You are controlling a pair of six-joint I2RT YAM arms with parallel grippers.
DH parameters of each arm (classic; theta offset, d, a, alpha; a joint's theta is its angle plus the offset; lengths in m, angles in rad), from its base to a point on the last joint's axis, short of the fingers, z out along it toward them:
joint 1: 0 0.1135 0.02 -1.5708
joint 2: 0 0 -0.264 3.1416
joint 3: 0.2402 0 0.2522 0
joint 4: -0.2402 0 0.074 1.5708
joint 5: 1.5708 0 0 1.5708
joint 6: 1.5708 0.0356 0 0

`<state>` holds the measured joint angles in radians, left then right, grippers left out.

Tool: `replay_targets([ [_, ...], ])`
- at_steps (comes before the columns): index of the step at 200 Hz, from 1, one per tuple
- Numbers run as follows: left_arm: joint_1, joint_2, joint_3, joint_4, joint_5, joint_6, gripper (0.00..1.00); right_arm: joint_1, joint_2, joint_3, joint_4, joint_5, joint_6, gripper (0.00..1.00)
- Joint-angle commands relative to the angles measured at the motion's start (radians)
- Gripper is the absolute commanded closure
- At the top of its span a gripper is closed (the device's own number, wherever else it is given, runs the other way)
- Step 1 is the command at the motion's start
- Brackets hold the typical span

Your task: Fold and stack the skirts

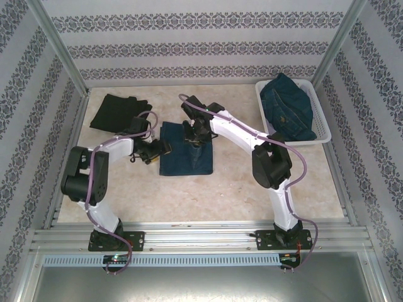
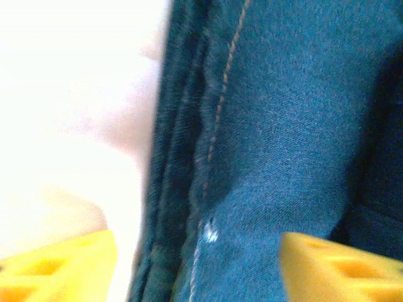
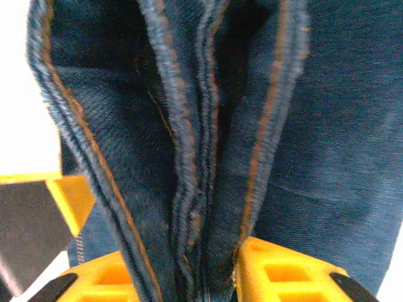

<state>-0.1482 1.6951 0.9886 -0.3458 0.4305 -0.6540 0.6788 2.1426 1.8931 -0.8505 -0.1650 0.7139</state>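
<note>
Left fingers [image 2: 56, 267]: cut by bottom edge — denim skirt [image 2: 283, 126] beyond is blurred.
Right fingers [image 3: 289, 274]: tips cropped; hold on denim skirt unclear.
Heap [image 1: 288, 104] in basket [image 1: 324, 119]: skirt count unclear — folds overlap.

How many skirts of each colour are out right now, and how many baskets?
black skirt: 1
dark blue denim skirts: 2 (folded denim skirt on the table; heaped denim skirt in the basket, which looks like one piece)
white basket: 1
Total: 4
</note>
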Motion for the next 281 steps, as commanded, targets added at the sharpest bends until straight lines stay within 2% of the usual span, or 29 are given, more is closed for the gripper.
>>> replay_targets([
  [1,0.049,-0.142,-0.018,-0.07,-0.181,-0.066,0.1,0.011,0.002,0.0,0.149,-0.11,0.076,0.63],
  [5,0.057,-0.16,-0.034,-0.057,-0.191,-0.076,0.02,0.012,0.006,-0.004,0.171,-0.127,0.086,0.62],
  [8,0.064,-0.174,-0.045,-0.048,-0.194,-0.083,0.0,0.011,0.008,-0.008,0.184,-0.14,0.094,0.6],
  [44,0.093,-0.288,-0.1,-0.028,-0.237,-0.091,0.0,0.023,-0.009,-0.058,0.385,-0.266,0.163,0.52],
  [63,0.094,-0.323,-0.095,-0.03,-0.215,-0.068,0.0,0.018,-0.067,-0.104,0.448,-0.246,0.127,0.47],
  [80,0.077,-0.324,-0.06,-0.054,-0.163,-0.036,0.0,-0.004,-0.142,-0.184,0.504,-0.17,0.089,0.39],
  [90,0.051,-0.316,-0.035,-0.065,-0.132,-0.022,0.0,-0.025,-0.185,-0.246,0.548,-0.127,0.068,0.3],
  [102,0.003,-0.307,-0.014,-0.052,-0.101,-0.023,0.01,-0.064,-0.216,-0.316,0.597,-0.095,0.046,0.05],
  [105,-0.012,-0.306,-0.01,-0.045,-0.097,-0.026,0.02,-0.075,-0.218,-0.327,0.604,-0.094,0.041,0.03],
  [120,-0.083,-0.29,0.003,0.005,-0.079,-0.062,0.17,-0.142,-0.204,-0.355,0.614,-0.134,0.027,0.02],
  [132,-0.133,-0.263,0.019,0.053,-0.059,-0.096,0.33,-0.19,-0.167,-0.358,0.645,-0.226,0.023,0.02],
  [146,-0.184,-0.215,0.046,0.117,-0.017,-0.134,0.46,-0.226,-0.106,-0.317,0.643,-0.323,0.009,0.05],
  [169,-0.249,-0.118,0.078,0.196,0.019,-0.191,0.59,-0.248,0.002,-0.216,0.633,-0.443,-0.014,0.06],
  [196,-0.287,-0.014,0.082,0.239,0.042,-0.254,0.63,-0.249,0.123,-0.104,0.641,-0.534,-0.008,0.06],
  [221,-0.273,0.029,0.038,0.199,-0.011,-0.255,0.65,-0.252,0.172,-0.097,0.632,-0.502,0.011,0.06],
  [258,-0.211,0.023,-0.022,0.118,-0.096,-0.168,0.64,-0.252,0.061,-0.322,0.691,-0.379,0.081,0.06],
  [281,-0.175,0.041,0.009,0.015,-0.176,-0.051,0.6,-0.223,-0.087,-0.562,0.794,-0.248,0.23,0.05],
])
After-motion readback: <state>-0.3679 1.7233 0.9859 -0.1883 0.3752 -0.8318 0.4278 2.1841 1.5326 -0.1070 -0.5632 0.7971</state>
